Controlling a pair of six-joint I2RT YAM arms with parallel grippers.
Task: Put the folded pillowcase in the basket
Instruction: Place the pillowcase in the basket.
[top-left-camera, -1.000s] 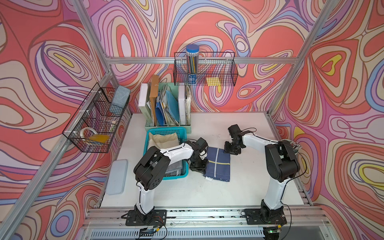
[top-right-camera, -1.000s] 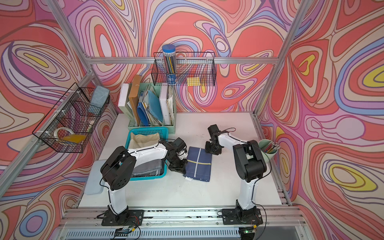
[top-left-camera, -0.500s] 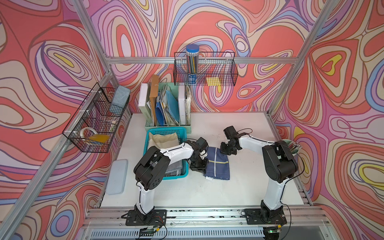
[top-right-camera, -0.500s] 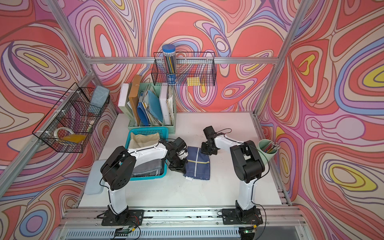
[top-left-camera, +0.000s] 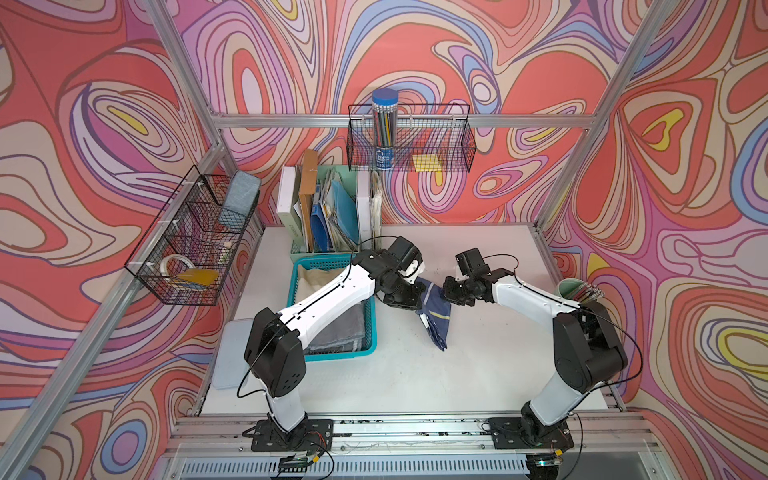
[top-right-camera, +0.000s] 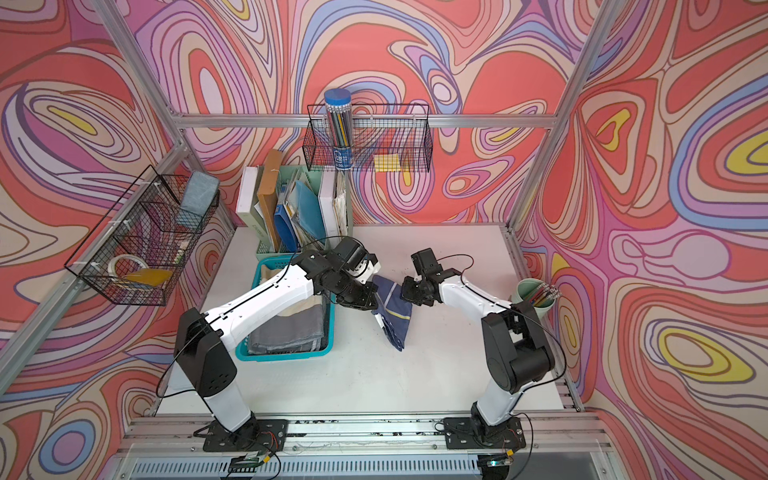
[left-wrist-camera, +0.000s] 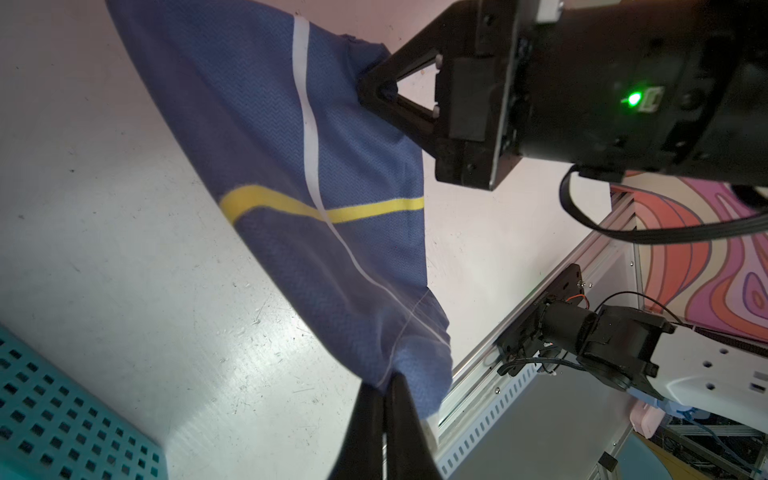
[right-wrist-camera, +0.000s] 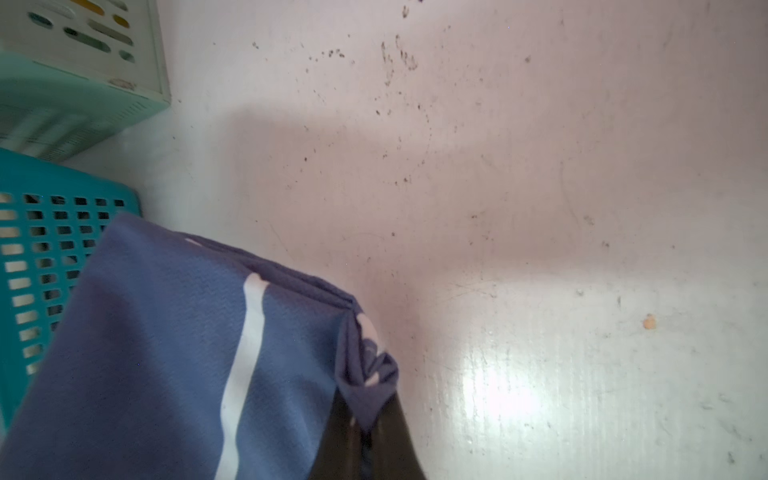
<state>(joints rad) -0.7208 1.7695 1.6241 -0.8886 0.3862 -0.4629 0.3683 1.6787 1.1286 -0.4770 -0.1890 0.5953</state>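
The left gripper and right gripper are each pinched shut on a corner of the pillowcase, held aloft at the basket's 3 o'clock. Its drooping tail could snag the rim and come unfolded. The wrist views show both pinches; only the top views show cloths already in the basket
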